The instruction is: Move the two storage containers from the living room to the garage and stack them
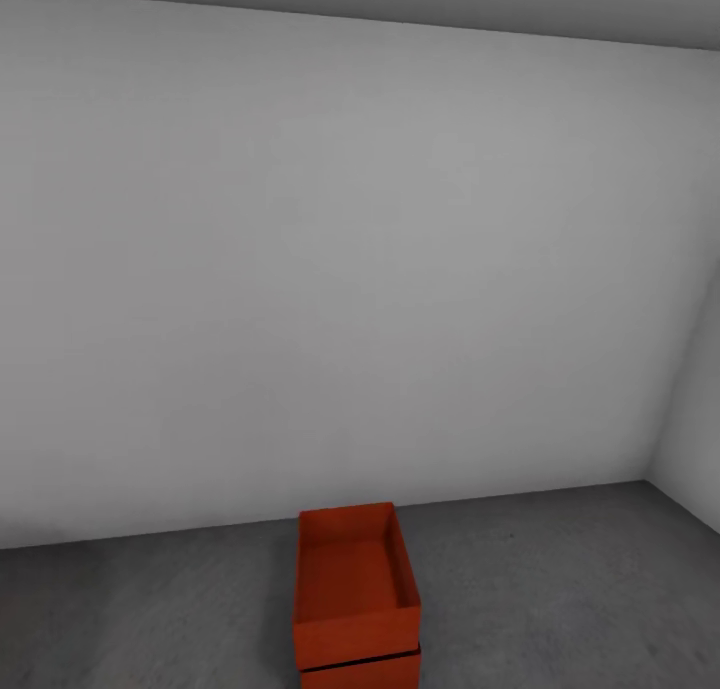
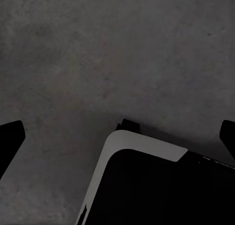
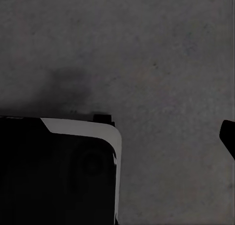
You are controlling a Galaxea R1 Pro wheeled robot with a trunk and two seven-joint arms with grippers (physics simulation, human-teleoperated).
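Two orange bins sit stacked on the grey concrete floor (image 1: 560,589) close to the white wall (image 1: 330,269). The upper bin (image 1: 352,579) is open-topped and empty; the lower bin (image 1: 362,671) shows only as a strip beneath a dark seam, cut off by the picture's edge. Each wrist camera looks down at bare concrete and a dark, white-edged corner of the robot's base (image 2: 147,186). The left gripper (image 2: 120,137) has its jaws spread wide, holding nothing. Of the right gripper, one dark fingertip (image 3: 228,137) shows, so I cannot tell its opening.

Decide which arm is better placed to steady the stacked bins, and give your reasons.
Neither left nor right has a clear edge. The bins stand stacked straight ahead on the floor, about centred, while both wrist cameras alike look down at concrete.
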